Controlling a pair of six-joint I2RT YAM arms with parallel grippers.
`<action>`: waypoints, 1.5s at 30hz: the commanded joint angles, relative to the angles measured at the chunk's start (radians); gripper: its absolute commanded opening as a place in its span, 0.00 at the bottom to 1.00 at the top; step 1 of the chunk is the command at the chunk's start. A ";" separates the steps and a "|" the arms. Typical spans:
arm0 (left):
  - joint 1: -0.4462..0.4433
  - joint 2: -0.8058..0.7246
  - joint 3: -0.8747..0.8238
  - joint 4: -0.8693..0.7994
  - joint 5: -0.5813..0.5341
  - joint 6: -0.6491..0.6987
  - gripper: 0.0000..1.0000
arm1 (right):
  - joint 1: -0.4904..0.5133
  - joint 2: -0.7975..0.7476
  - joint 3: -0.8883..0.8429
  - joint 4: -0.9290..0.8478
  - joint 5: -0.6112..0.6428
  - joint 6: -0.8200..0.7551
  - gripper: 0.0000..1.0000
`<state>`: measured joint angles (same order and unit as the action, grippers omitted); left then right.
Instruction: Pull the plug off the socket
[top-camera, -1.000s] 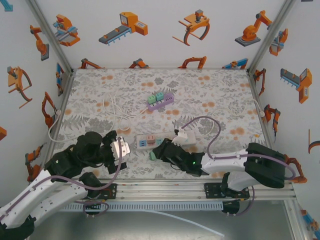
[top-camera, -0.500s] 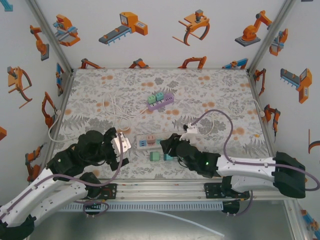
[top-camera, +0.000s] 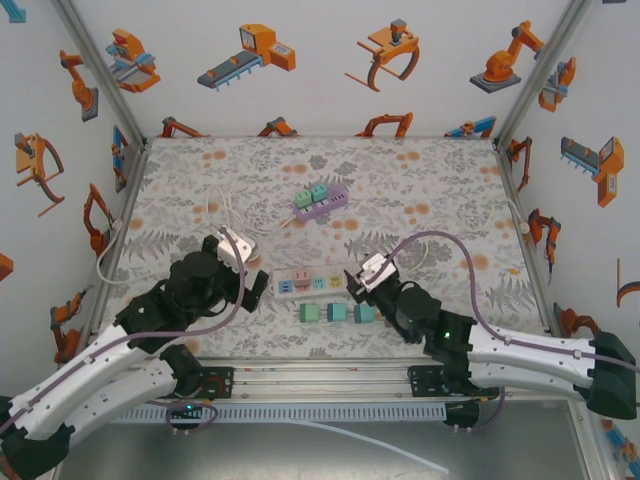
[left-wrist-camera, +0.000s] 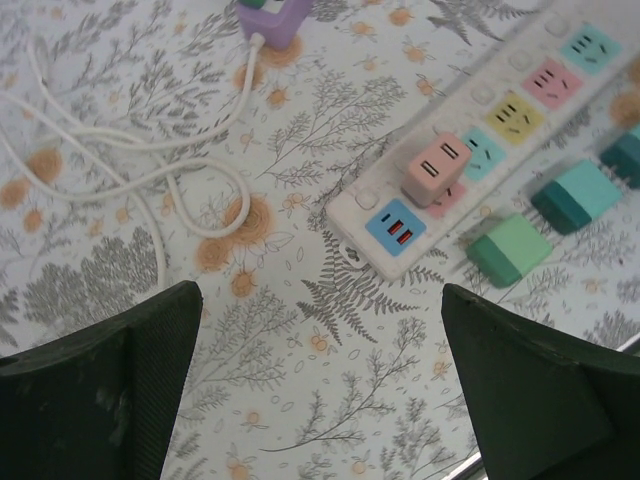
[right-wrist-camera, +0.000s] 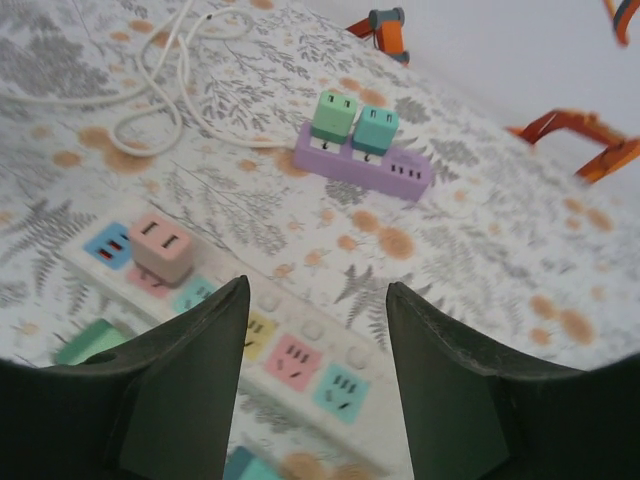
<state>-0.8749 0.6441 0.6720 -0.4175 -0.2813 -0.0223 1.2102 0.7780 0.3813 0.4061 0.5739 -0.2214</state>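
Note:
A white power strip lies near the table's front, and a pink plug sits in it next to its blue end. The left wrist view shows this pink plug upright in the strip; the right wrist view has the plug at the left of the strip. My left gripper hovers left of the strip, jaws wide open over bare table. My right gripper hangs open above the strip's right half, holding nothing.
Three loose plugs lie in a row in front of the strip: green, teal and darker teal. A purple strip carrying two plugs sits mid-table. A white cable loops at the left.
My right gripper let go of a plug among the loose row, opened, and drew back to the right. My left arm swung forward toward the strip's left end.

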 joint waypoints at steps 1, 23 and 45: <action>0.017 0.049 0.008 0.067 -0.149 -0.274 0.97 | -0.053 -0.010 -0.006 0.003 -0.167 -0.288 0.56; 0.174 0.385 -0.069 0.134 0.022 -0.771 0.93 | -0.327 0.562 0.449 -0.375 -0.927 -0.488 0.63; 0.177 0.519 -0.147 0.258 0.123 -0.720 0.89 | -0.328 0.877 0.602 -0.378 -1.072 -0.492 0.49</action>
<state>-0.7040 1.1519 0.5446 -0.1909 -0.1829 -0.7654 0.8867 1.6318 0.9459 0.0181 -0.4667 -0.7261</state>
